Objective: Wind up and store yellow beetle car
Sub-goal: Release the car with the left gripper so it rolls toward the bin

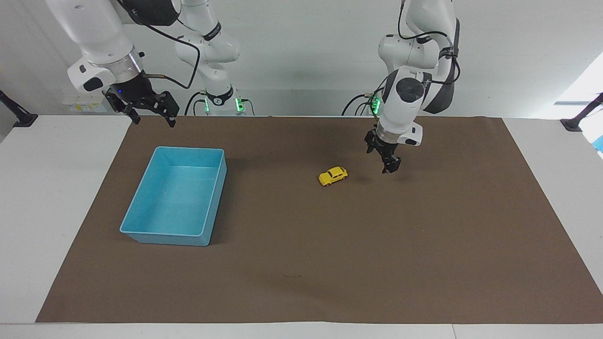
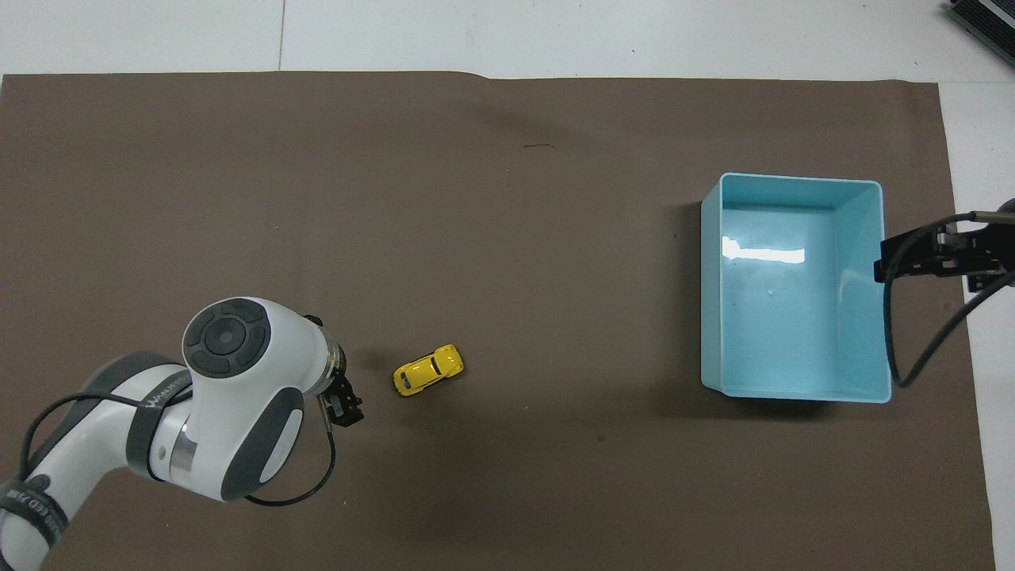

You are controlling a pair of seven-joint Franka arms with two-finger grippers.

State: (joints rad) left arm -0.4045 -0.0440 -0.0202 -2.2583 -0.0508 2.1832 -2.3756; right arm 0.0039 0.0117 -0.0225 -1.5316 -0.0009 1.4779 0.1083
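The yellow beetle car [image 1: 333, 176] [image 2: 428, 370] stands free on its wheels on the brown mat, roughly mid-table, with nothing touching it. My left gripper [image 1: 386, 161] hangs open and empty just above the mat, a short way from the car toward the left arm's end. In the overhead view the arm's wrist covers most of that hand, and one fingertip [image 2: 346, 410] pokes out. My right gripper [image 1: 151, 118] waits open and empty in the air by the blue bin's corner at the robots' edge of the mat.
An empty light-blue bin [image 1: 188, 149] [image 2: 793, 179] sits on the mat toward the right arm's end. The brown mat [image 1: 330, 263] covers most of the white table.
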